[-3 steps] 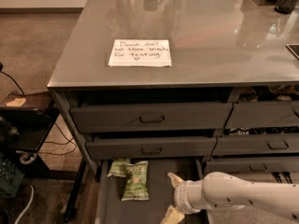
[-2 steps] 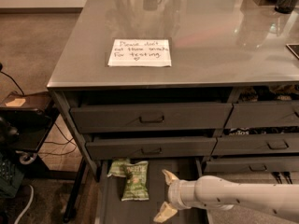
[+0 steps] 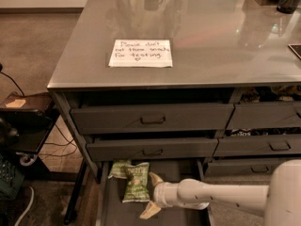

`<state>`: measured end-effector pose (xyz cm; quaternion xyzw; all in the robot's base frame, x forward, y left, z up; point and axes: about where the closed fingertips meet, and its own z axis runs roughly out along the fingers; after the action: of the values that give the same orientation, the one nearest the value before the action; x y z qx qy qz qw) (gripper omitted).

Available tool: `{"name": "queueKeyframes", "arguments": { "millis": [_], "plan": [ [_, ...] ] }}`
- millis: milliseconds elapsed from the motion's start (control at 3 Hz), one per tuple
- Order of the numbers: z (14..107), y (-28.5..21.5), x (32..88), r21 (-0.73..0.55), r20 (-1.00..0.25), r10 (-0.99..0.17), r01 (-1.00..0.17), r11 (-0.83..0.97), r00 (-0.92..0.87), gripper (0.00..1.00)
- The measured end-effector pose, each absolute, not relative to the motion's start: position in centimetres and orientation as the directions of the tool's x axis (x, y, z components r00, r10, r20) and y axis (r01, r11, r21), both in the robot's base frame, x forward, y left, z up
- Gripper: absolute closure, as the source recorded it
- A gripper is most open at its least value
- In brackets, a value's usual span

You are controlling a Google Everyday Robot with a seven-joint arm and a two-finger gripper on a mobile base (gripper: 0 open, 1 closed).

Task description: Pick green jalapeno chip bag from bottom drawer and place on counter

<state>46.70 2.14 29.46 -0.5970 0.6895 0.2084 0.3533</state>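
A: Gripper (image 3: 151, 195) is creeping toward nine o'clock inside the drawer (image 3: 183, 216), isn't it?

B: Yes. A second ago it was sitting further toward three o'clock, and now it is closing on the green bag (image 3: 136, 182). The white arm (image 3: 221, 197) is reaching in from three o'clock, low over the drawer floor.

A: And the jaws?

B: They are standing wide apart, gripping nothing. One finger is pointing up at twelve, the other down at six, with the gap between them facing the bag's right edge.

A: Is the upper finger touching the bag?

B: It is lying just beside it. Whether it is making contact, I cannot tell.

A: Is the bag itself shifting?

B: No, it is lying flat where it was, near the drawer's left end, with the pale bag (image 3: 118, 168) tucked against it at eleven o'clock.

A: So the task is only beginning.

B: I am judging it that way: the approach is nearly finishing, while the grasp, the lift and the carry up to the counter (image 3: 221, 41) are all waiting. The pale bag is sitting close, so the jaws are risking pinching both.
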Motion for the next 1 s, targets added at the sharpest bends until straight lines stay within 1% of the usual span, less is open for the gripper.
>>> {"name": "queueKeyframes", "arguments": {
  "millis": [333, 1000],
  "plan": [
    [24.3, 4.3, 46.5, -0.053, -0.760, -0.642, -0.976, 0.210, -0.097, 0.00],
    [21.9, 3.7, 46.6, -0.042, -0.764, -0.632, -0.967, 0.250, -0.130, 0.00]
  ]
}}
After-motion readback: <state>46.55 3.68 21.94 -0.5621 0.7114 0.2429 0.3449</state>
